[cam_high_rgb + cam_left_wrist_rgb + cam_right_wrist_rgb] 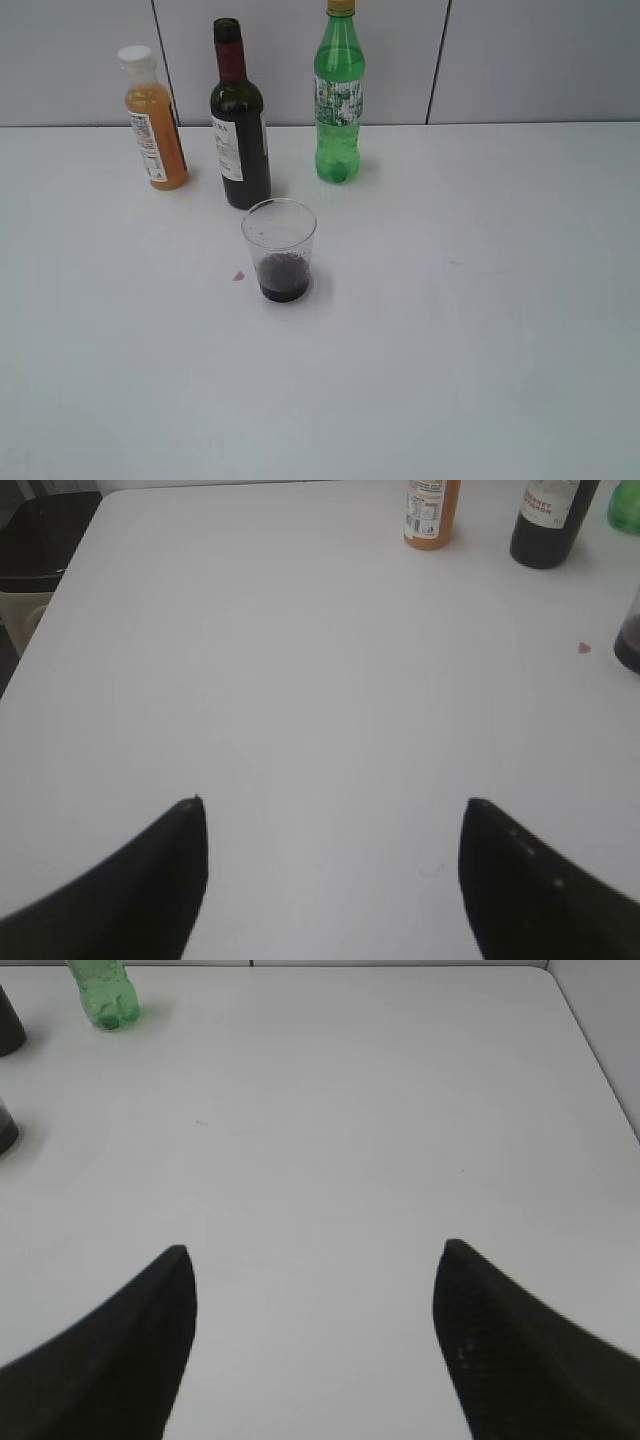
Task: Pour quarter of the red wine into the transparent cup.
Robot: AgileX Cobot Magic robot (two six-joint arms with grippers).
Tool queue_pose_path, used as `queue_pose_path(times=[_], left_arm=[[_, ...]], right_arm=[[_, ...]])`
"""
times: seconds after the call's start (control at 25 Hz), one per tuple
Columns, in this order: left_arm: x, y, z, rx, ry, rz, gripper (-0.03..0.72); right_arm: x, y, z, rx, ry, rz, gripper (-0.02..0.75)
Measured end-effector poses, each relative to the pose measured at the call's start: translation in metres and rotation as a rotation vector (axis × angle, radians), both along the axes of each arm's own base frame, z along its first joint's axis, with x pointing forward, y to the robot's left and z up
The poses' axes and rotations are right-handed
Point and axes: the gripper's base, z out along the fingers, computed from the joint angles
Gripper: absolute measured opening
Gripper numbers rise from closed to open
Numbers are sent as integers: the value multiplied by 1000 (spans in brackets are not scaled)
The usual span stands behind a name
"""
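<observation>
The dark wine bottle [239,130] with red neck foil and white label stands upright at the back of the white table; its base shows in the left wrist view [548,525]. The transparent cup [280,250] stands just in front of it with dark red wine in its bottom; its edge shows in the left wrist view [630,640] and the right wrist view [5,1125]. My left gripper [330,805] is open and empty over bare table, well short of the bottles. My right gripper [312,1250] is open and empty over bare table right of the cup. Neither gripper shows in the exterior view.
An orange juice bottle [155,120] with white cap stands left of the wine bottle. A green plastic bottle [339,95] stands to its right. A small red drop [238,276] lies on the table left of the cup. The table's left edge [60,590] and right edge [590,1050] show.
</observation>
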Motion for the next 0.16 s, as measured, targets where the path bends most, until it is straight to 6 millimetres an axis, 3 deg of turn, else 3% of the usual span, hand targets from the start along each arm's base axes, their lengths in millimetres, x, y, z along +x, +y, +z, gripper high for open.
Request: queue_pose_path(times=[0.16], left_arm=[[0, 0, 0, 0, 0, 0, 592]], right_arm=[[0, 0, 0, 0, 0, 0, 592]])
